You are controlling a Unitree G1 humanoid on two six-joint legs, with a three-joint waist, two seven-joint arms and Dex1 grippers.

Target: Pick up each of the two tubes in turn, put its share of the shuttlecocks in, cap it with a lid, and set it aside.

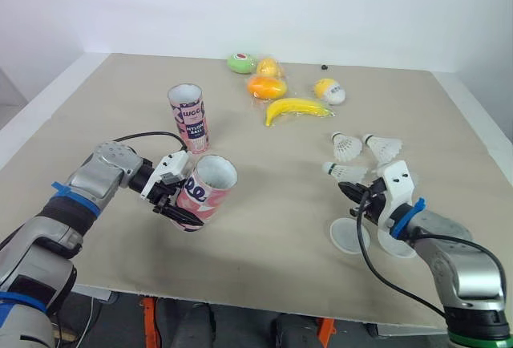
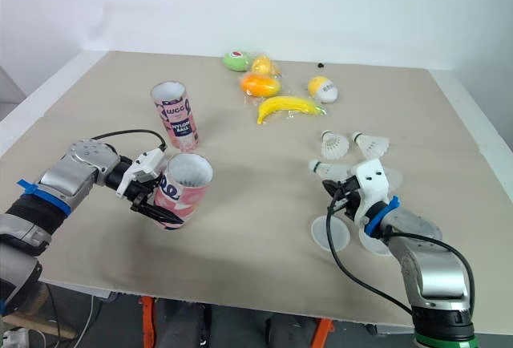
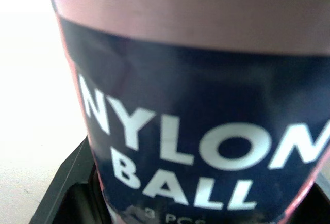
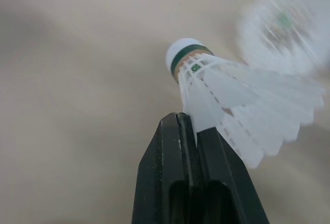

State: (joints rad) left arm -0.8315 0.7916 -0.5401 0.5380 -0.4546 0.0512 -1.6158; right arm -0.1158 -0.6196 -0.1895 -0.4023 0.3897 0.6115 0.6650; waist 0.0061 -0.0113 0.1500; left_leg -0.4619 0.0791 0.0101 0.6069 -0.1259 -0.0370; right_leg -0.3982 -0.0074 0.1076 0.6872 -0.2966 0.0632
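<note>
We log: left gripper clamped on tilted tube (near worktop front edge); right gripper pinching a shuttlecock by its skirt.

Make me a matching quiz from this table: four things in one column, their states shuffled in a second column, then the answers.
Things:
1. nearer tube
2. farther tube
3. green-banded shuttlecock
4. two lids

States:
A. lying flat on the table
B. standing upright
C. tilted, gripped by the left hand
D. pinched by the right hand

Pairs: 1-C, 2-B, 3-D, 4-A
</note>
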